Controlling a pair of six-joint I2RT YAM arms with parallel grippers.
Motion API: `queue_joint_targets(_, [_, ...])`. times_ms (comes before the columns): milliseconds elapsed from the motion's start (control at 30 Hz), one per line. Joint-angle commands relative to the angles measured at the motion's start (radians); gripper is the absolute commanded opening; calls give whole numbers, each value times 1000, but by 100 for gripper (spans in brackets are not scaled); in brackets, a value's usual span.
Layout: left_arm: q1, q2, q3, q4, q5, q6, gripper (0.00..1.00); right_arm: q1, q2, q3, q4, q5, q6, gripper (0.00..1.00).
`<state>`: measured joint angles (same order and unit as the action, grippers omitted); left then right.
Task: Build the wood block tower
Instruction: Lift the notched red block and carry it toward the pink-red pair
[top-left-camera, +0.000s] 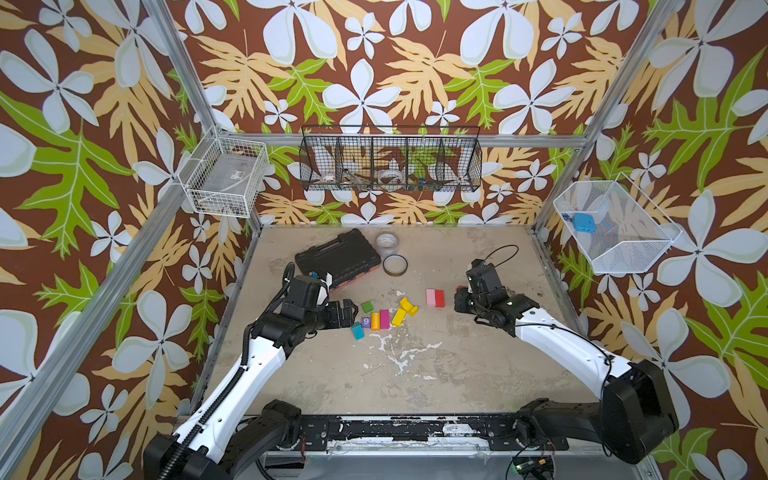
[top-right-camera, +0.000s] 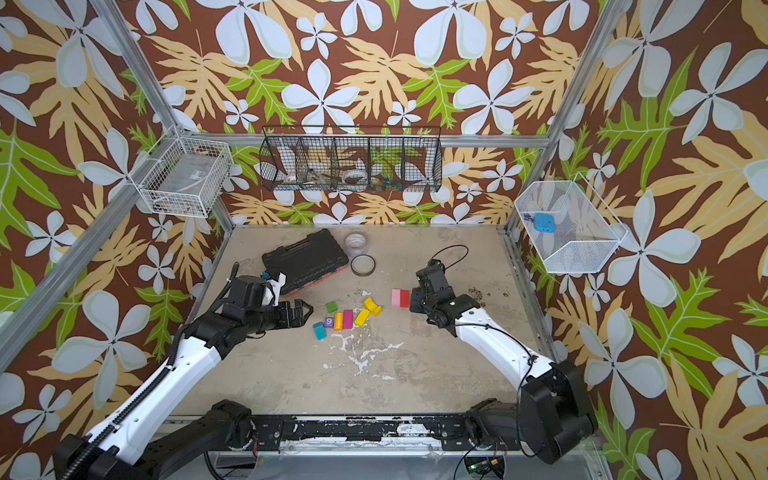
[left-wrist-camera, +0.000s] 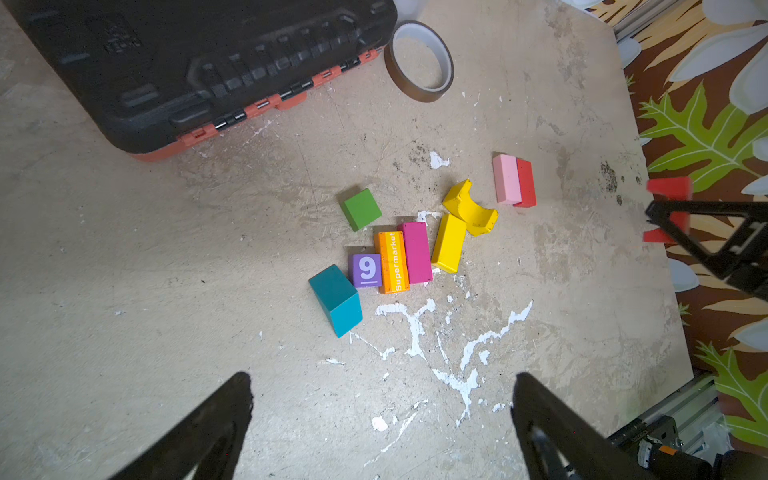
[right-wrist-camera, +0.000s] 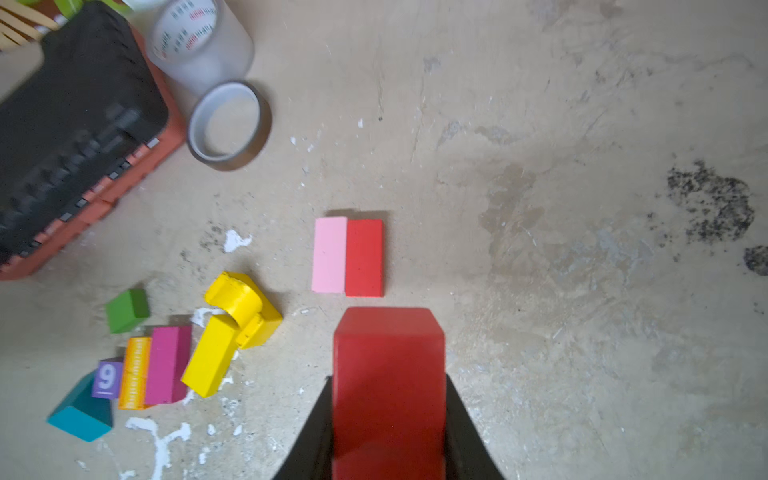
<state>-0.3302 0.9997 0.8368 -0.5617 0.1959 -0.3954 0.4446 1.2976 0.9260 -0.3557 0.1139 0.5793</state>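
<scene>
A pink brick (right-wrist-camera: 329, 254) and red brick (right-wrist-camera: 364, 257); the purple cube (left-wrist-camera: 366, 270) bears a white 9; tool case (left-wrist-camera: 166, 62) black, seemingly orange-edged.

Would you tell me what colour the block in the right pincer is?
A red block, best seen in the right wrist view.

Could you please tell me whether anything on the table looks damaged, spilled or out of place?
The table is worn: white chipped patches spread just beside the blocks, and a dark speckled stain sits apart from them. The yellow arch lies toppled, touching the yellow brick.
</scene>
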Motion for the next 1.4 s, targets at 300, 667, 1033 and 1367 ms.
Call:
queue_joint_targets(300, [-1,51,3,2,10,7,98,32,33,-15,91,24,108,0])
queue_joint_targets(667, [-2,69,5,-2,-4,1,98,103,166,-2,112,23,146,0])
queue_joint_targets(1033, [-2,41,4,2,-2,3,98,233,445,330,-107,196,149,0])
queue_joint_targets(1367, [-1,50,5,-1,-2,0,98,226,526,339,-116,219,136,0])
